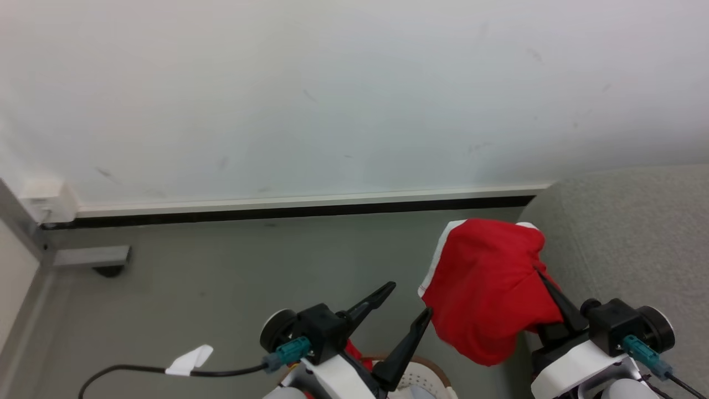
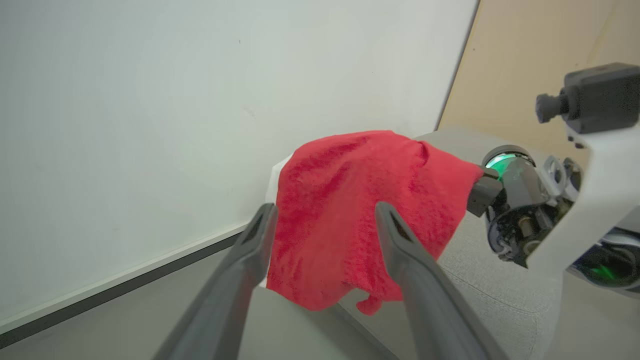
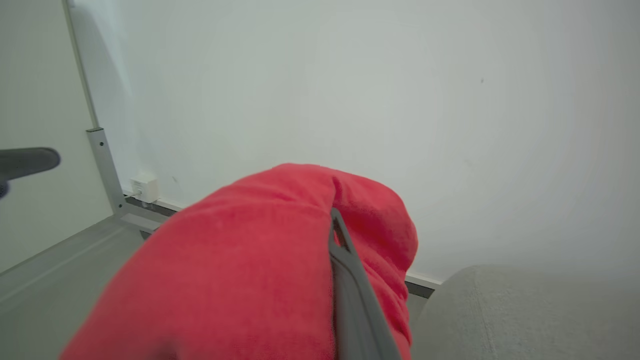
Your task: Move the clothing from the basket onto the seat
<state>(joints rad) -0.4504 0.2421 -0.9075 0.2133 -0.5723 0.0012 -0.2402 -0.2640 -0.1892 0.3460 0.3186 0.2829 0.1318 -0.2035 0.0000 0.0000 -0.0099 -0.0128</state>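
A red piece of clothing [image 1: 487,288] with white trim hangs in the air, draped over my right gripper [image 1: 545,282], which is shut on it. It hangs beside the left edge of the grey seat [image 1: 626,233]. In the right wrist view the clothing [image 3: 240,270] covers one finger, and the seat [image 3: 525,310] lies low at the right. My left gripper [image 1: 409,300] stands open and empty just left of the cloth. The left wrist view shows the clothing [image 2: 345,210] beyond the left gripper [image 2: 325,217], apart from it. The basket [image 1: 429,366] peeks in at the bottom edge under the left arm, with a bit of red beside it.
A white wall with a dark baseboard [image 1: 288,211] runs across the back. A grey post foot [image 1: 91,256] and a small white wall box [image 1: 47,199] sit at the far left. A black cable with a white tag [image 1: 188,360] trails over the grey floor.
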